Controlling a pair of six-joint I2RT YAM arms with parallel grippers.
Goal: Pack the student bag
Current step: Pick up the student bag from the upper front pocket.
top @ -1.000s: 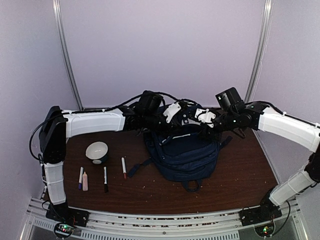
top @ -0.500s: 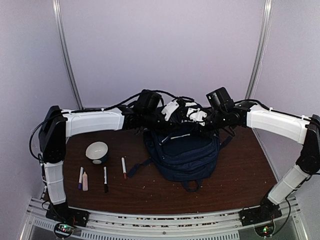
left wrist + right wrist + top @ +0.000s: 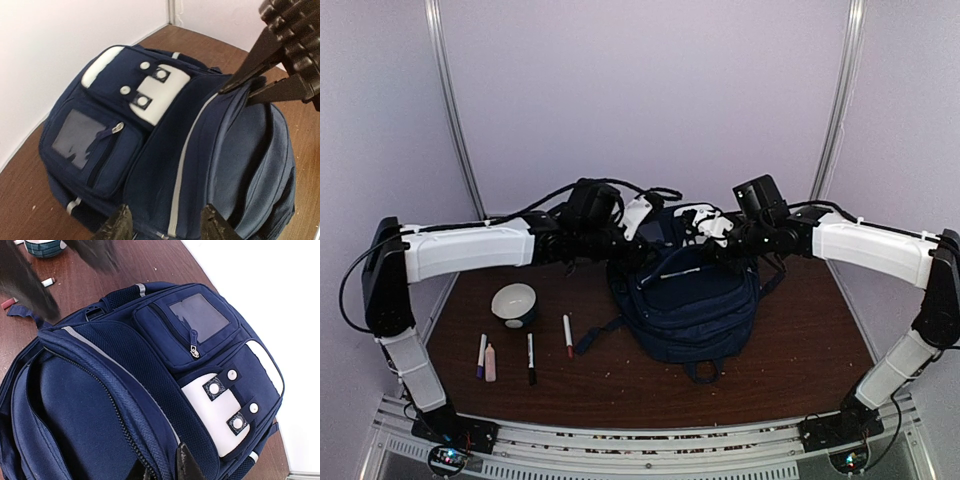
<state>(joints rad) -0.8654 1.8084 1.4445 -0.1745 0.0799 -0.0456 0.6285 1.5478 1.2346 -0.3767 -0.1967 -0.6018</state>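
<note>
We are working on the navy-blue fabric student bag [image 3: 685, 310], which is lying toward the back of the brown wooden table [image 3: 800, 360], right of centre, with its front pocket facing the pale rear wall.

**Tool state.** The right gripper [image 3: 165, 470] is pinching narrowly on a ridge of fabric beside the main zip [image 3: 115, 410] at the top of the bag. The left gripper [image 3: 165, 216] is hovering just above the same panel with its jaws apart, holding nothing.

**Handling.** We are treating the bag as soft and slack: its panels are sagging and folding, so it looks likely to deform rather than lift as one piece. The woven cloth should be giving good friction. We are judging the best holds to be the seam ridges by the zip and the dark grab loop [image 3: 702, 372] at the near end; the flat panels offer no purchase.

**Clearances.** The bag is sitting near the rear wall, so room behind it is tight. Bare wood is showing in front of it and to its right. A white bowl [image 3: 514, 303] and several thin markers [image 3: 530, 358] are lying to the left, well apart from the bag body; a dark strap [image 3: 595, 335] is trailing toward them.
</note>
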